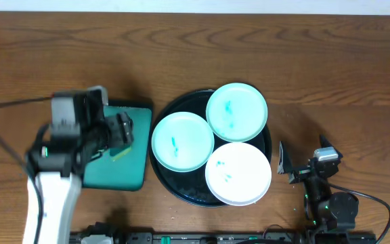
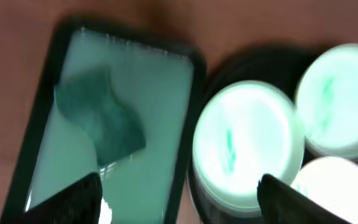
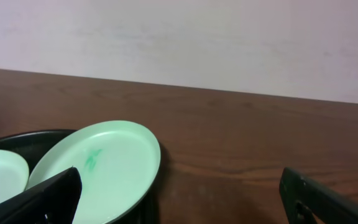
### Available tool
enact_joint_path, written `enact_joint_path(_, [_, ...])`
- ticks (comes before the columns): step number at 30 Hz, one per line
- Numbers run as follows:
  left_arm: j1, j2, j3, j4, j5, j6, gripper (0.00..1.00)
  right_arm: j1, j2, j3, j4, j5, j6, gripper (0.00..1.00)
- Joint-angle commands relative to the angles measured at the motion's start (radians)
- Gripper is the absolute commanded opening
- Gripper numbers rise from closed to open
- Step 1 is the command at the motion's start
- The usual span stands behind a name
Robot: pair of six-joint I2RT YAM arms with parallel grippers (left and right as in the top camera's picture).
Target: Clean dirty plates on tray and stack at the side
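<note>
All 3 smeared plates sit in the black tray, the left gripper hangs wide open over the green tray, probably to grab the cloth for wiping, and the right gripper sits wide open alongside.

The left arm extends from the near side, well left of the tray, with its wrist turned toward the tray. The left gripper hangs just left of the tray, jaws wide apart and empty. The right arm is folded low, right of the tray. The right gripper points toward the back of the table, jaws wide apart and empty.
</note>
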Motion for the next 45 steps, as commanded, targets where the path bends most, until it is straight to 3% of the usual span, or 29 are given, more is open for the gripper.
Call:
enact_joint_path(1, [-0.004,0.143,0.105,-0.105,0.002,-0.009,0.8,0.01,-0.005,-0.002,-0.004,0.002,-0.004,0.99])
enact_joint_path(11, [-0.004,0.285,0.104,-0.19,0.006,-0.009,0.8,0.01,-0.005,-0.002,-0.004,0.002,-0.004,0.99])
enact_joint_path(27, [-0.004,0.294,0.104,-0.185,0.006,-0.009,0.8,0.01,-0.005,-0.002,0.038,0.025,-0.016,0.99])
enact_joint_path(32, [-0.004,0.294,0.104,-0.182,0.006,-0.009,0.8,0.01,-0.005,0.009,0.123,-0.084,0.106,0.99])
enact_joint_path(35, [-0.004,0.294,0.104,-0.178,0.006,-0.009,0.8,0.01,0.004,0.053,0.073,-0.111,0.217,0.99])
enact_joint_path(40, [-0.004,0.294,0.104,-0.169,0.006,-0.009,0.8,0.01,0.121,0.204,-0.073,-0.177,0.227,0.99])
enact_joint_path(45, [-0.004,0.294,0.104,-0.162,0.006,-0.009,0.8,0.01,0.422,0.47,-0.241,-0.271,0.121,0.99])
